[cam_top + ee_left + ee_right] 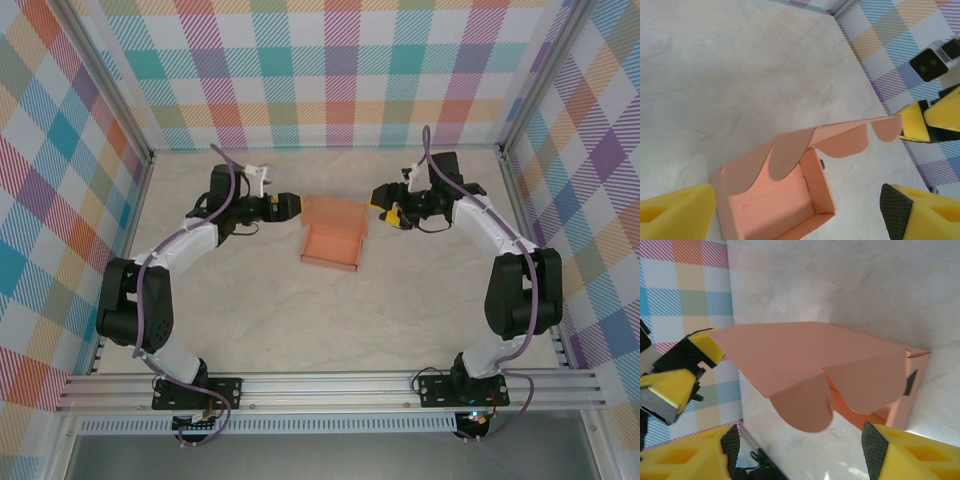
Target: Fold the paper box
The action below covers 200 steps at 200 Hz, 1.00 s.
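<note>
The paper box (331, 246) is a salmon-orange open tray in the middle of the table, its lid (335, 212) half raised at the far side. Rounded flaps (790, 155) hang from the lid over the tray (775, 205). My left gripper (292, 207) is just left of the lid and open, with its yellow fingers (675, 215) wide on both sides of the tray. My right gripper (382, 205) is just right of the lid and also open. Its fingers (900, 450) stand apart below the hanging flap (805, 407). Each gripper's tip is at a lid edge; I cannot tell whether it touches. Nothing is gripped.
The marble-look tabletop (330, 320) is fenced by metal rails and checked cloth walls (330, 70) at the back and sides. Both arm bases (200, 385) are bolted to the near rail.
</note>
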Each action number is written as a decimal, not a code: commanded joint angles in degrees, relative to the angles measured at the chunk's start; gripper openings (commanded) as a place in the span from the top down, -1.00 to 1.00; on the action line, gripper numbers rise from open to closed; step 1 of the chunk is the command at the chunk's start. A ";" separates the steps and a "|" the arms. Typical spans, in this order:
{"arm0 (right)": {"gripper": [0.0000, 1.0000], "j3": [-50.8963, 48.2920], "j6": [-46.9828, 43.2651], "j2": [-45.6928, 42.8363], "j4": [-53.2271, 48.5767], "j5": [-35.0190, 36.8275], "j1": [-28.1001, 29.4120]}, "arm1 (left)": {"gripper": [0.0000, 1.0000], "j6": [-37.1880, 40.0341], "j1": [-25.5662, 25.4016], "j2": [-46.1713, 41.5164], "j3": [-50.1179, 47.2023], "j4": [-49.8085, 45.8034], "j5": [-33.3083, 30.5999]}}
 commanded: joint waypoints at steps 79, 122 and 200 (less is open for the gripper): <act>-0.31 1.63 4.94 2.90 -1.15 2.26 4.05 | -0.73 16.26 -3.70 7.54 12.04 -17.24 -1.77; -0.25 -0.05 -2.84 1.82 -2.32 8.09 5.04 | -0.55 19.46 -5.26 7.89 12.50 -19.72 -6.11; -0.35 6.91 -7.03 1.59 -10.68 11.83 3.30 | -0.73 9.17 -3.16 3.43 9.00 -17.18 -7.47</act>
